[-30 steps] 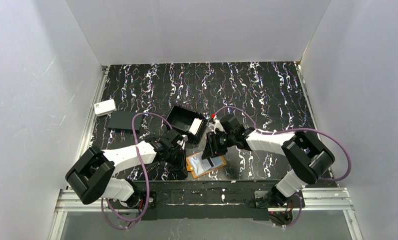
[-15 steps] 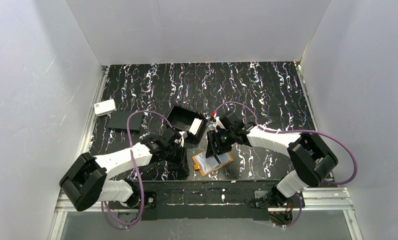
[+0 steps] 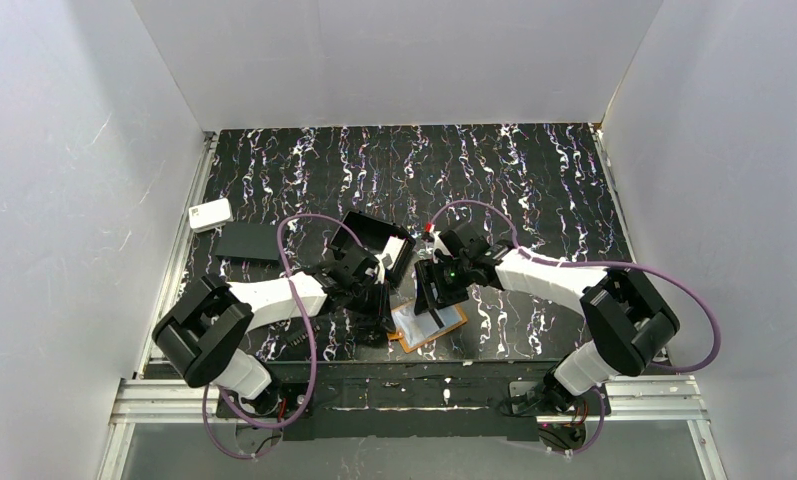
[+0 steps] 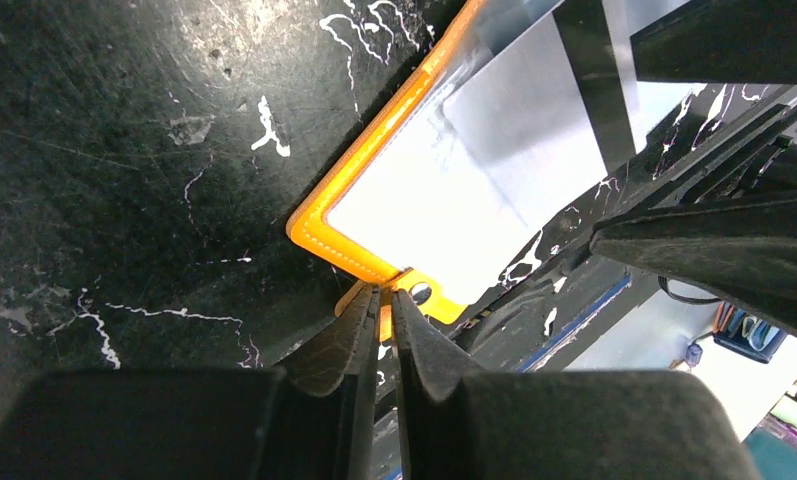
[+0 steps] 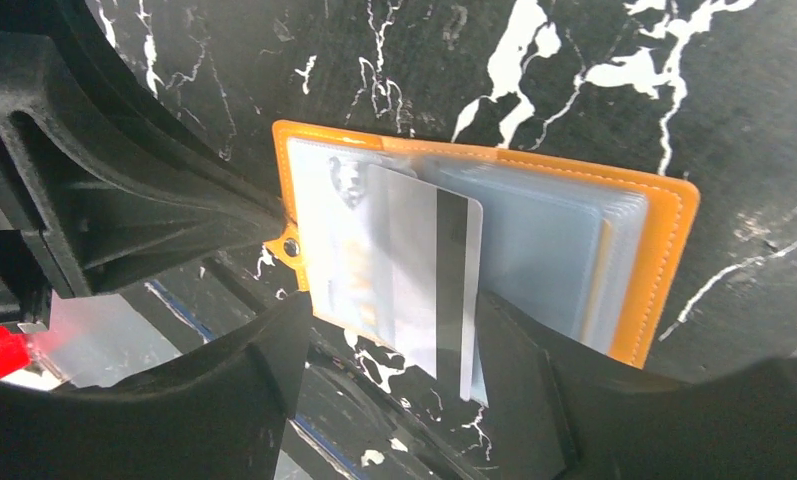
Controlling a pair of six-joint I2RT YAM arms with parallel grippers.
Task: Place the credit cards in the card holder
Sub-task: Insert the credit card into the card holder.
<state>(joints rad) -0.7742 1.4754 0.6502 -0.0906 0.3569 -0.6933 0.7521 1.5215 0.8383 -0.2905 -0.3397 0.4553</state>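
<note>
Left gripper [image 4: 382, 300] moved up, clamped on card holder [image 5: 664, 250] tab [image 4: 419, 292], striped credit card [image 5: 414, 270] laid over its clear pockets, right gripper's [image 5: 394, 315] hold unclear.

A: Legible text, brand, number or sign anywhere?

B: None legible. Faint crest and orange print on a credit card [image 5: 339, 240] inside the card holder [image 5: 674, 250]: too blurred to read. Green mark on the white box [image 3: 210, 214], far left: too small to read.
</note>
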